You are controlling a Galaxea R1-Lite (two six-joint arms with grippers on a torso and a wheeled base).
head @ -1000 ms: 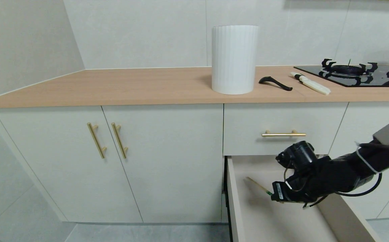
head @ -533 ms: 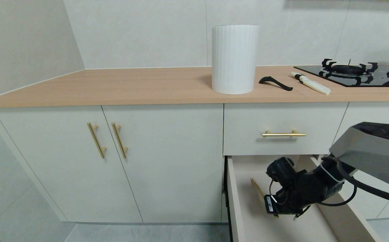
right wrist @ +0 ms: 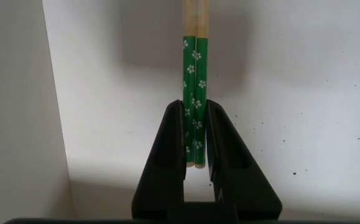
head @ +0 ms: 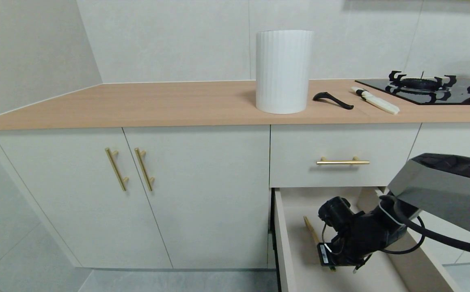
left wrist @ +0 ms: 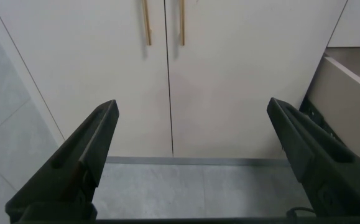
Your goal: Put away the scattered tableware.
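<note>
The chopsticks (right wrist: 196,74), thin, stiff, light and probably slick, are inside the open drawer (head: 284,243), pinched side by side at their green ends by my right hand (right wrist: 196,124); a grip nearer mid-length should twist less. My left hand (left wrist: 192,112) hangs open.

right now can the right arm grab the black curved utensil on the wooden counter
Probably not yet: the right tool is down in the open beige drawer, shut on the green flowered chopsticks. The black curved utensil itself lies unobstructed on the wooden counter.
</note>
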